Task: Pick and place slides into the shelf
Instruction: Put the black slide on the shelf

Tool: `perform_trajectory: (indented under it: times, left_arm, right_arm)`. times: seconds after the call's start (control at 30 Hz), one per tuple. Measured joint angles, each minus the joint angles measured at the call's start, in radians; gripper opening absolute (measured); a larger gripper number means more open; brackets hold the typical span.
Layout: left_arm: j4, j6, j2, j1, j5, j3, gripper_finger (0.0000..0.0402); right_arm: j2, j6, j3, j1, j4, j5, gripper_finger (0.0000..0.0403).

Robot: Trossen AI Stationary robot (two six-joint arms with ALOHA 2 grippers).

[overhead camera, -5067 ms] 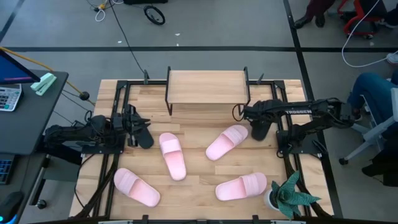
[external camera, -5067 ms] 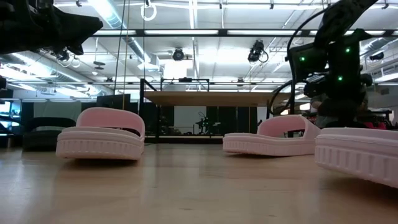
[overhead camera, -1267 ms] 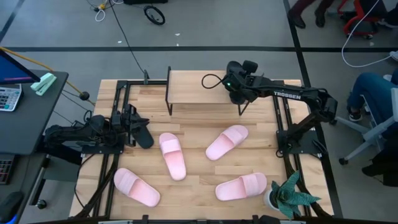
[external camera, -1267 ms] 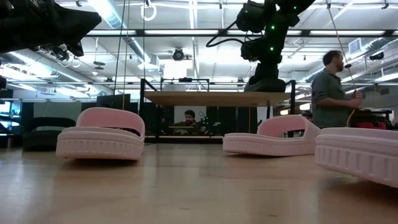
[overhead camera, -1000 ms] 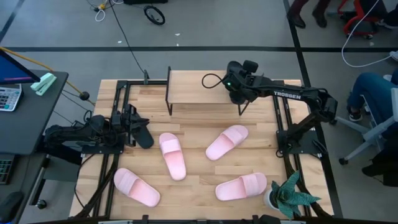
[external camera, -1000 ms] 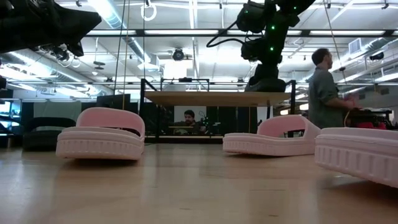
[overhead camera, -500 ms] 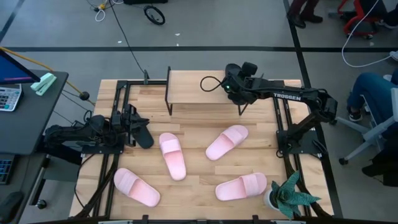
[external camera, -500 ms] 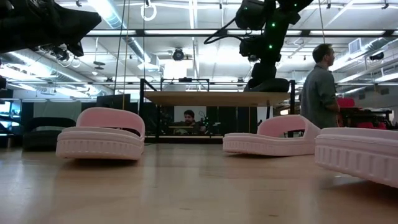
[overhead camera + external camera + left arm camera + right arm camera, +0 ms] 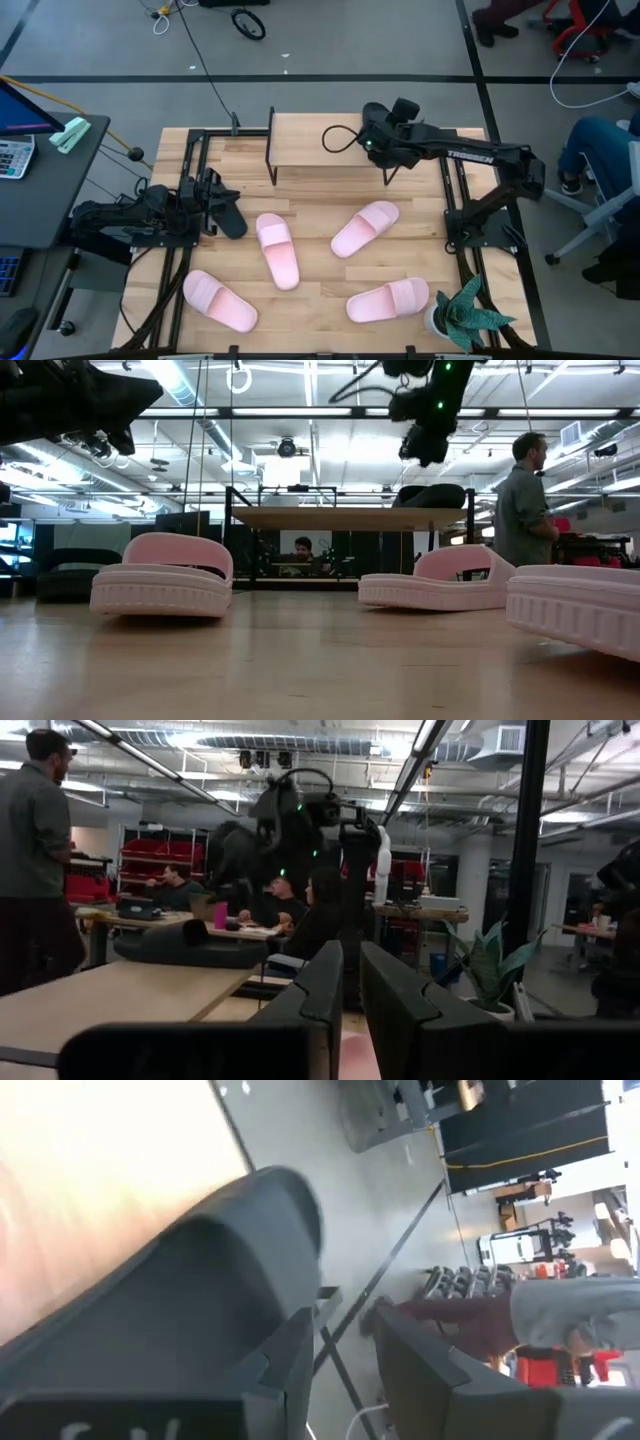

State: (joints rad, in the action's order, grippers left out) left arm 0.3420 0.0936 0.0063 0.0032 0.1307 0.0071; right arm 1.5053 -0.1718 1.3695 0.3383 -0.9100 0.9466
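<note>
Your right gripper [image 9: 425, 452] hangs just above the right end of the shelf [image 9: 320, 135], and its jaws stand apart with nothing between them. It has let go. Directly beneath it, a black slide [image 9: 432, 495] lies flat on the shelf's light wooden top board, close to the right-hand black post of the frame. The slide is matte and dark, with a thick foam sole and one wide strap arching over it. From table height you see it as a low, rounded hump on the board.

The second black slide [image 9: 230, 215] lies on the table in front of the shelf's left end, just beside your left gripper [image 9: 212, 195], which waits there. You cannot tell from these views whether that gripper is clenched or loose.

All four pink slides are down on the table in front of the shelf (none of them on it):
- One pink slide [image 9: 278, 250] lies near the shelf's left half.
- Another pink slide [image 9: 364, 228] lies angled near its right half.
- The third pink slide [image 9: 219, 300] is farther from the shelf, on the left.
- The fourth pink slide [image 9: 388, 300] is farther from the shelf, on the right.

They are pale pink with ribbed sole edges and the same broad single strap.
</note>
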Motion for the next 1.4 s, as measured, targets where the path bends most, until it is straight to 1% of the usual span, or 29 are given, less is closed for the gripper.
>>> perform_trajectory:
  times: [0.13,0.23,0.3,0.4,0.5,0.57,0.63,0.73,0.83,0.93,1.13,1.27,1.4]
  left_arm:
    - [0.000,0.015,0.000,0.000,0.000,0.000,0.0039]
    - [0.000,0.019,0.000,0.000,0.000,0.000,0.0040]
    - [0.000,0.020,0.000,0.000,0.000,0.000,0.0043]
    - [-0.008,0.018,0.000,0.000,0.000,0.004,0.0048]
    - [-0.075,-0.003,0.001,0.000,0.000,0.044,0.0052]
    - [-0.134,-0.008,0.001,0.000,0.020,0.092,0.0052]
    - [-0.231,-0.020,0.011,0.000,0.051,0.150,0.0052]
    - [-0.387,-0.080,0.058,0.000,0.105,0.282,0.0054]
    - [-0.564,-0.085,0.158,0.000,0.179,0.447,0.0055]
    - [-0.736,-0.088,0.298,0.000,0.226,0.621,0.0056]
    - [-1.070,-0.088,0.625,0.000,0.268,0.910,0.0060]
    - [-1.337,-0.031,0.831,0.000,0.311,1.018,0.0062]
    - [-1.512,0.056,0.999,-0.003,0.310,1.038,0.0085]
  right_arm:
    - [-0.064,0.049,0.015,-0.031,-0.002,0.001,0.0115]
    - [-0.127,0.130,0.017,-0.068,-0.003,-0.017,0.0115]
    - [-0.170,0.206,0.017,-0.095,-0.003,-0.085,0.0115]
    - [-0.227,0.287,0.017,-0.143,0.002,-0.257,0.0115]
    - [-0.255,0.326,0.018,-0.203,0.022,-0.438,0.0114]
    - [-0.257,0.331,0.018,-0.246,0.032,-0.527,0.0114]
    - [-0.251,0.331,0.018,-0.293,0.041,-0.574,0.0114]
    - [-0.229,0.330,0.017,-0.356,0.049,-0.583,0.0114]
    - [-0.198,0.329,0.018,-0.394,0.051,-0.582,0.0114]
    - [-0.167,0.329,0.017,-0.412,0.051,-0.582,0.0114]
    - [-0.092,0.328,0.017,-0.416,0.051,-0.580,0.0114]
    - [-0.037,0.328,0.017,-0.416,0.048,-0.581,0.0114]
    - [0.017,0.326,0.017,-0.416,0.042,-0.581,0.0114]
